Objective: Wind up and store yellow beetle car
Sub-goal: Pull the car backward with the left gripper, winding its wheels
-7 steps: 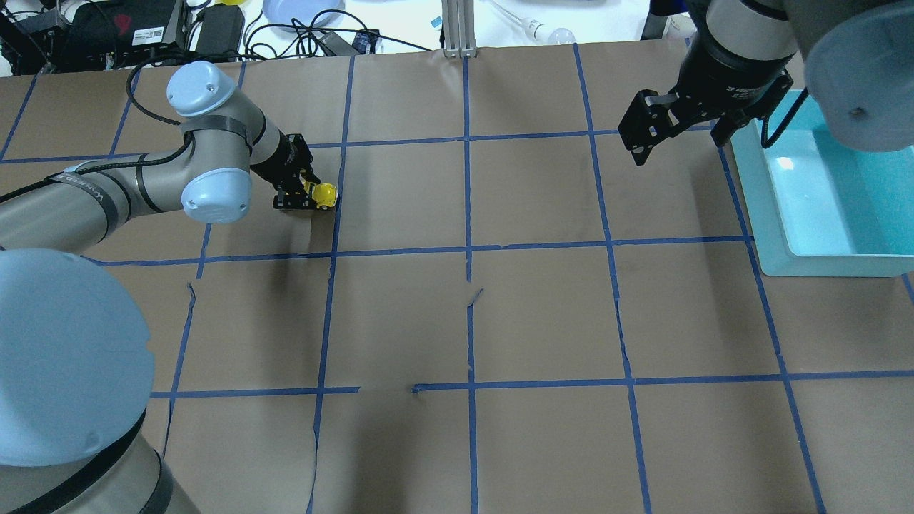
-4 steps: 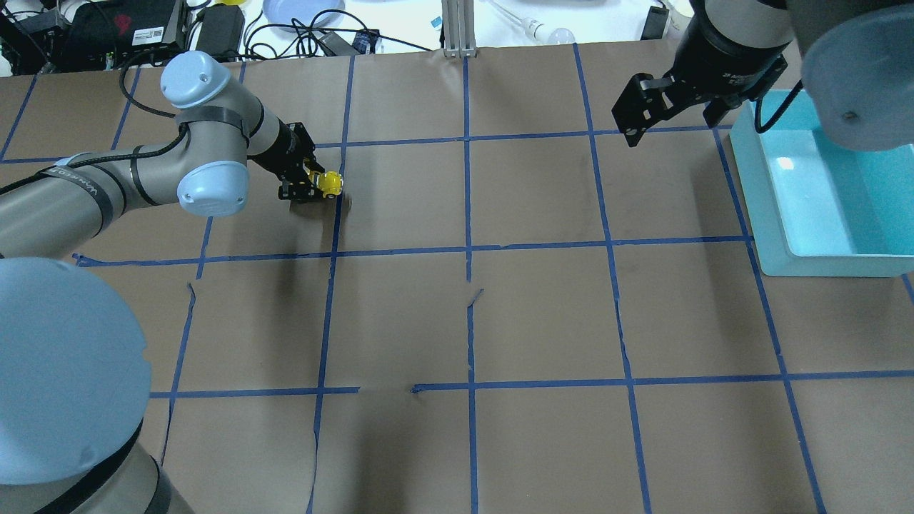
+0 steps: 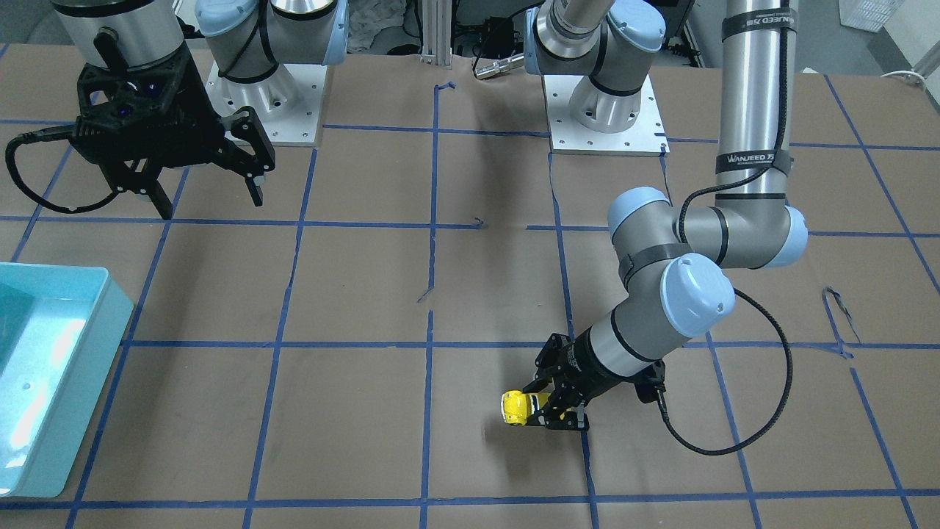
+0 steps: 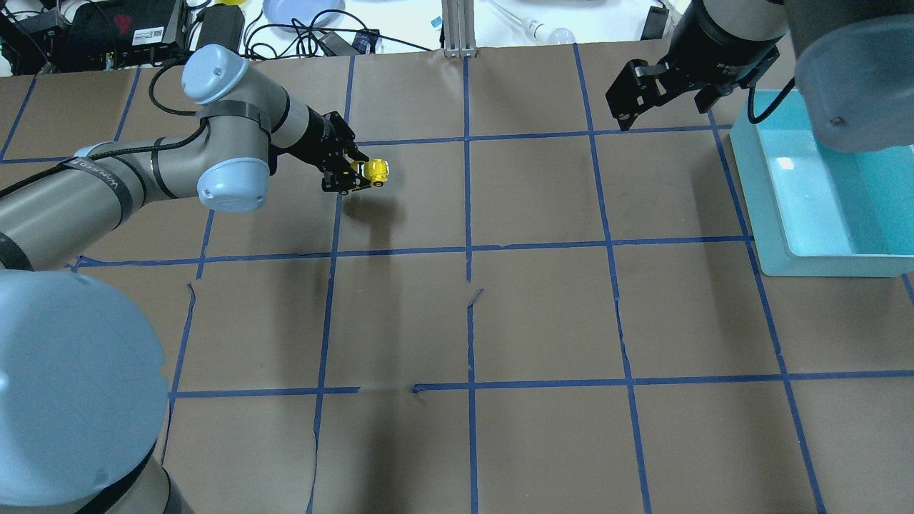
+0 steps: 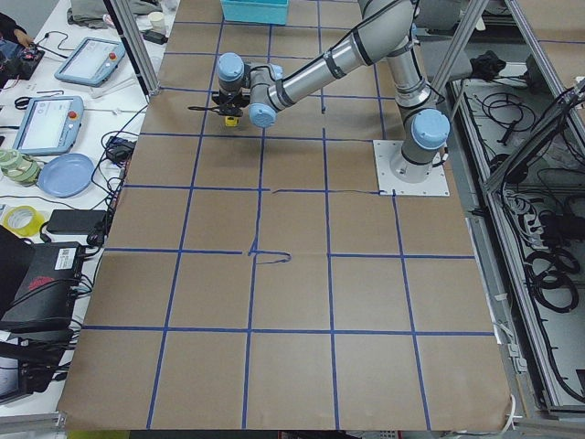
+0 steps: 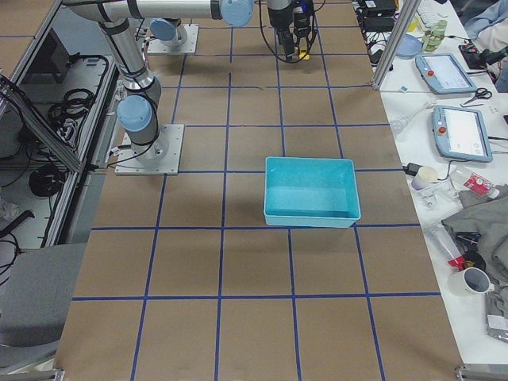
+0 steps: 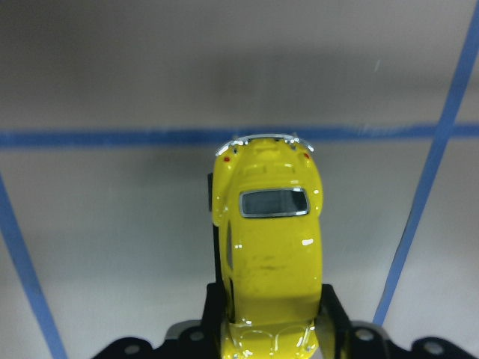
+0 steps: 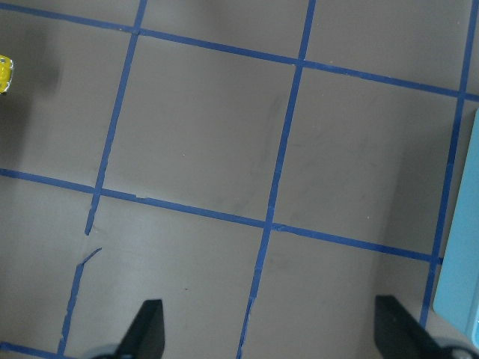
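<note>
The yellow beetle car (image 4: pixel 375 171) is held in my left gripper (image 4: pixel 355 175), lifted a little above the brown table; its shadow lies below it. It shows in the front view (image 3: pixel 516 407) and fills the left wrist view (image 7: pixel 269 239), clamped between the black fingers (image 7: pixel 333 310). A sliver of it shows in the right wrist view (image 8: pixel 4 73). My right gripper (image 4: pixel 664 96) is open and empty, high over the far right of the table next to the teal bin (image 4: pixel 828 193). Its fingertips (image 8: pixel 150 321) stand wide apart.
The teal bin (image 3: pixel 44 382) is open-topped and looks empty. Blue tape lines grid the brown paper table (image 4: pixel 543 314). Cables, a blue plate (image 4: pixel 296 11) and electronics lie beyond the far edge.
My left gripper has lifted the car and carried it to the right, across a blue tape line. My right gripper has drifted up and slightly left, away from the table.
</note>
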Available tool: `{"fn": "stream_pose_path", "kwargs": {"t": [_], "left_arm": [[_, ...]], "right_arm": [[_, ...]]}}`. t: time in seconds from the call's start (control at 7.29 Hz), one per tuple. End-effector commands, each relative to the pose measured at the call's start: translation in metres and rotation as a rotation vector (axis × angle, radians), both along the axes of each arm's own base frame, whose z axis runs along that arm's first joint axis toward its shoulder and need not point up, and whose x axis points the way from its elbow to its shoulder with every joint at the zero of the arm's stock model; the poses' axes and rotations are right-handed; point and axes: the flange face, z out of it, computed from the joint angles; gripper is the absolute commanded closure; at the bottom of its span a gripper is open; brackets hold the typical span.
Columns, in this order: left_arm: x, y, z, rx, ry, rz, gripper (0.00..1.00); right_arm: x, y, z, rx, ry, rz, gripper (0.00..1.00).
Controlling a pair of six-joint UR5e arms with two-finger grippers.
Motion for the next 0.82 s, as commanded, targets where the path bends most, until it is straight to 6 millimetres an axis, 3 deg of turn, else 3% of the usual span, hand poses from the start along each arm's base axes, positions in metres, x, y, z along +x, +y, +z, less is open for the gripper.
{"fn": "stream_pose_path", "kwargs": {"t": [0.0, 0.69], "left_arm": [[-0.005, -0.001, -0.012, 0.007, -0.005, -0.025, 1.0], [0.012, -0.017, -0.021, -0.025, -0.11, -0.084, 1.0]], "right_arm": [[0.001, 0.002, -0.003, 0.02, 0.001, 0.003, 0.0], [0.001, 0.003, -0.003, 0.022, -0.001, 0.003, 0.0]]}}
